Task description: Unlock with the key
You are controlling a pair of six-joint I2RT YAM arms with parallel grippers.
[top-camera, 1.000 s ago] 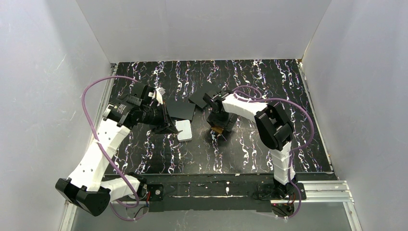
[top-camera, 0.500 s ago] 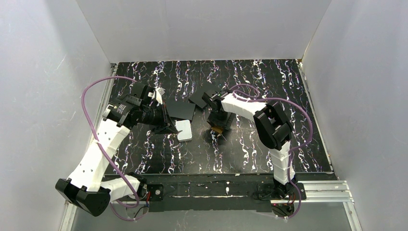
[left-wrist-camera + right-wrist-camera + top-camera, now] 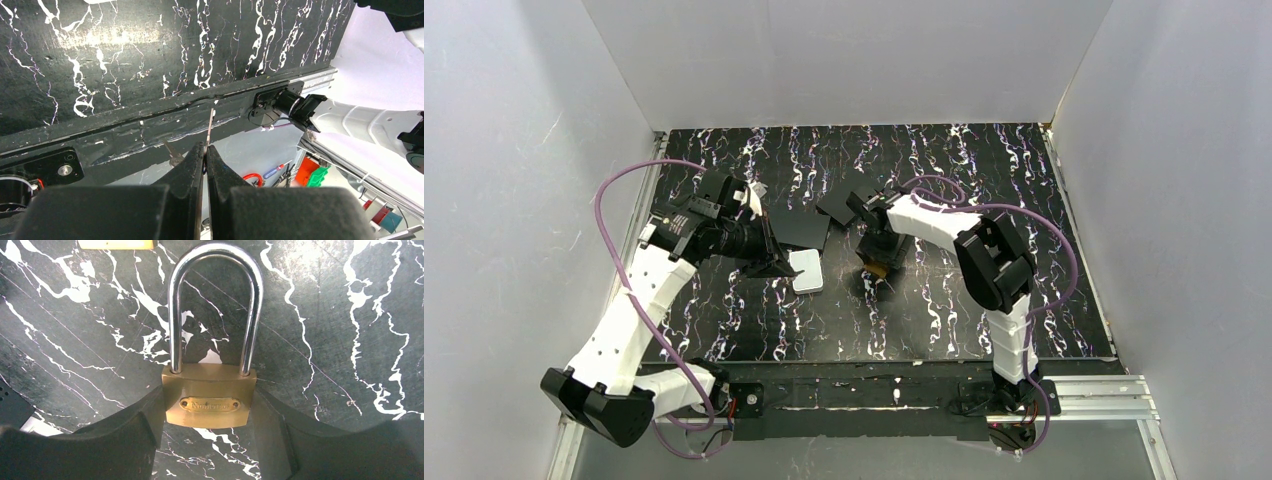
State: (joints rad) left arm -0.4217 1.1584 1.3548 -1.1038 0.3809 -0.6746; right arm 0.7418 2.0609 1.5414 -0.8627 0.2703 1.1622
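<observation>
Holding changed — padlock (image 3: pixel 209 399) in right end effector (image 3: pixel 207 416), key (image 3: pixel 211 124) in left (image 3: pixel 205 151).

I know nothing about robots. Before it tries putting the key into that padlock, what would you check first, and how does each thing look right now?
1. Grip on padlock: ok, the right tool clamps its brass body.
2. State of shackle: ok, both legs seated, locked as expected.
3. Grip on key: ok, its thin blade sticks out of the shut left tool.
4. Access to keyhole: cannot tell, it is out of view.
5. Aim of key at padlock: not ok, the left wrist view shows only the table edge ahead.
</observation>
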